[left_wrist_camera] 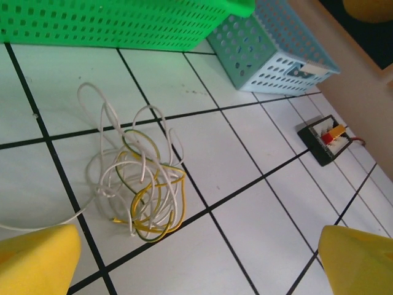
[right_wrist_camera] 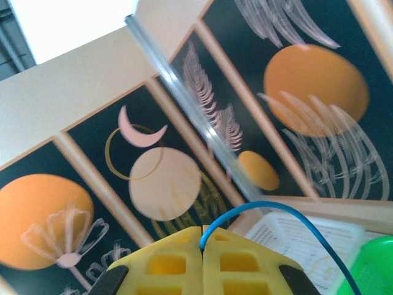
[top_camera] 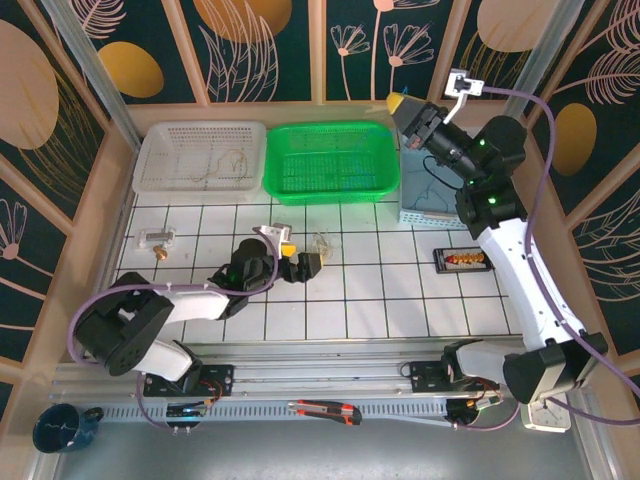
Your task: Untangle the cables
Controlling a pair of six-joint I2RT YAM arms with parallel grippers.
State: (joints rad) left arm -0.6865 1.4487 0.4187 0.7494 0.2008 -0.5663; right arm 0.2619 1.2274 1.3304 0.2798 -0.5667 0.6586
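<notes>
A small clump of white and yellow-green cables (left_wrist_camera: 135, 184) lies loose on the tiled table, just ahead and to the right of my left gripper (left_wrist_camera: 199, 264). That gripper is open with nothing between its yellow fingers (left_wrist_camera: 37, 258). From above, the clump (top_camera: 322, 243) sits just right of the left gripper (top_camera: 300, 262). My right gripper (top_camera: 400, 103) is raised near the back wall above the light-blue basket. It (right_wrist_camera: 202, 243) is shut on the end of a thin blue cable (right_wrist_camera: 276, 212), which arcs off to the right. A thin tan cable (top_camera: 225, 165) lies in the white basket.
A white basket (top_camera: 160, 140), a green basket (top_camera: 330, 135) and a light-blue basket (top_camera: 432, 215) line the back. A small black holder (top_camera: 462, 260) sits at the right and a small clear part (top_camera: 157, 238) at the left. A box cutter (top_camera: 325, 410) lies at the front rail.
</notes>
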